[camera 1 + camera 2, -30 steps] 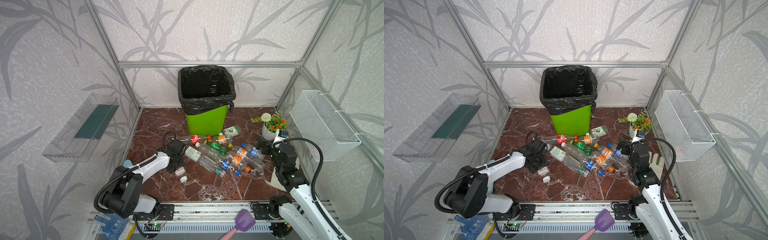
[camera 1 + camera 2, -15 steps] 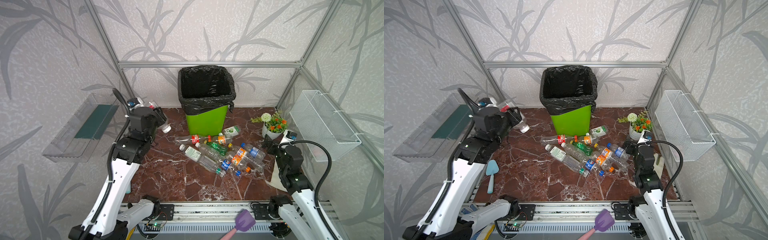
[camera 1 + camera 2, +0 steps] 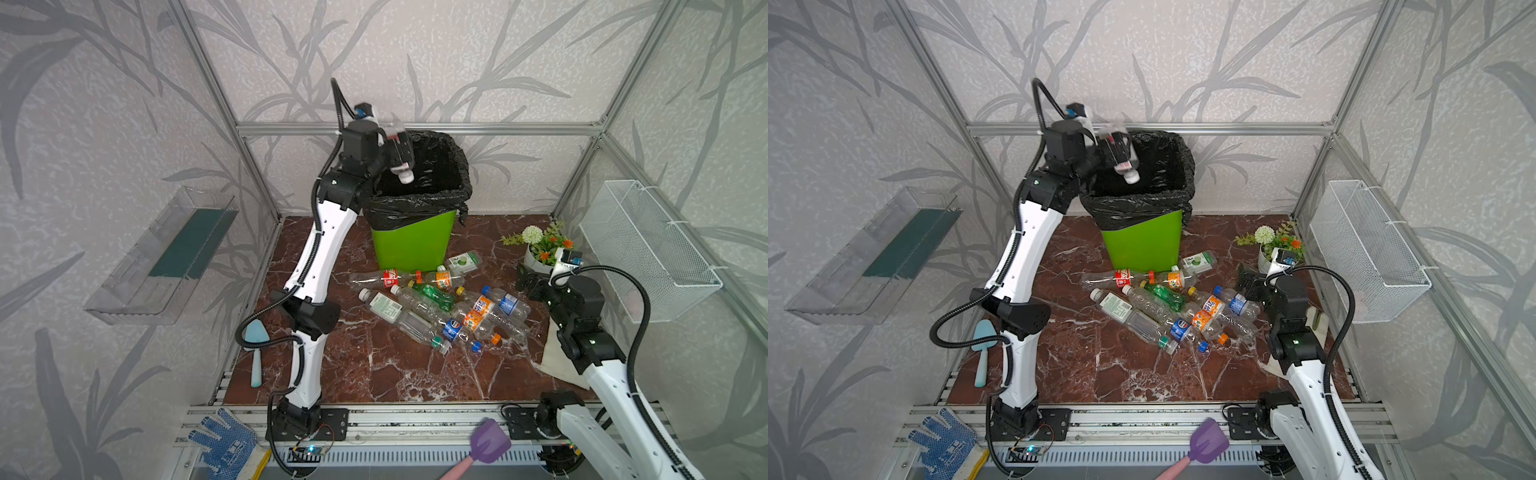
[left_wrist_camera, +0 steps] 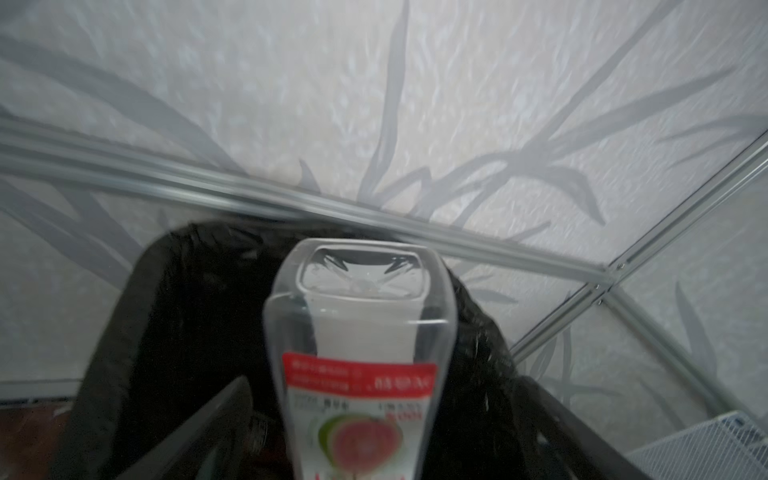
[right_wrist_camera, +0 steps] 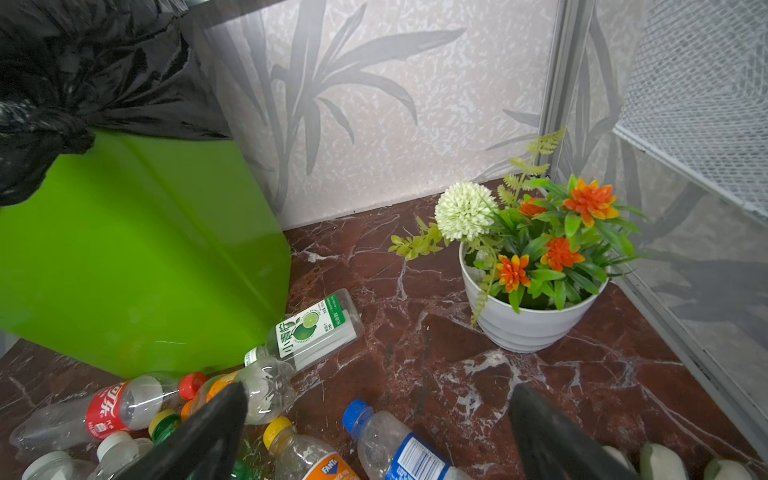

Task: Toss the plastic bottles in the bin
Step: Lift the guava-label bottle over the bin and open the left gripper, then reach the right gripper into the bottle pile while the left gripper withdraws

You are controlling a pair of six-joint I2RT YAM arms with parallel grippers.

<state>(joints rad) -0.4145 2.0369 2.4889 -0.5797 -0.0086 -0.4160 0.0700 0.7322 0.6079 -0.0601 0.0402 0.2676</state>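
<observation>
The lime-green bin (image 3: 411, 241) (image 3: 1142, 243), lined with a black bag, stands at the back middle. My left gripper (image 3: 388, 160) (image 4: 384, 386) hangs over the bin's left rim. Its jaws are open wide. Between them a clear bottle (image 3: 400, 156) (image 3: 1121, 156) (image 4: 361, 415) with a red and white label hangs loose, white cap down, over the bin's mouth. Several plastic bottles (image 3: 434, 293) (image 3: 1163, 297) lie in a pile on the floor in front of the bin. My right gripper (image 3: 530, 282) (image 5: 378, 388) is open, low at the pile's right edge, above a blue-capped bottle (image 5: 390, 444).
A white flower pot (image 3: 540, 259) (image 5: 528, 324) stands just behind my right gripper. A wire basket (image 3: 648, 249) hangs on the right wall, a clear tray (image 3: 166, 253) on the left wall. A blue trowel (image 3: 255, 353) lies at the floor's left edge. A white glove (image 3: 557, 361) lies under my right arm.
My left arm rose from the floor with the red-labelled bottle, swung over the bin's rim, and its jaws opened. My right gripper stayed by the pile, open.
</observation>
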